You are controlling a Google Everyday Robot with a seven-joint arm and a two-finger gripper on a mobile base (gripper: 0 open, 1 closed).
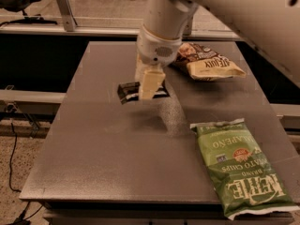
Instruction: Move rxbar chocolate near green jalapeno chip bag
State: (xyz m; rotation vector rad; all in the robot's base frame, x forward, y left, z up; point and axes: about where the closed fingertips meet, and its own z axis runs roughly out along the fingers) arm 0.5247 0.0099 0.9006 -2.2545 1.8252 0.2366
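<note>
The rxbar chocolate is a small dark bar with a white stripe, held level a little above the grey table, with its shadow on the surface below. My gripper comes down from above and is shut on the middle of the bar, left of the table's centre. The green jalapeno chip bag lies flat at the front right of the table, well apart from the bar and the gripper.
A brown-and-cream snack bag lies at the back right, just right of the gripper's wrist. My arm crosses the top right of the view. A dark gap and a rail run along the table's left side.
</note>
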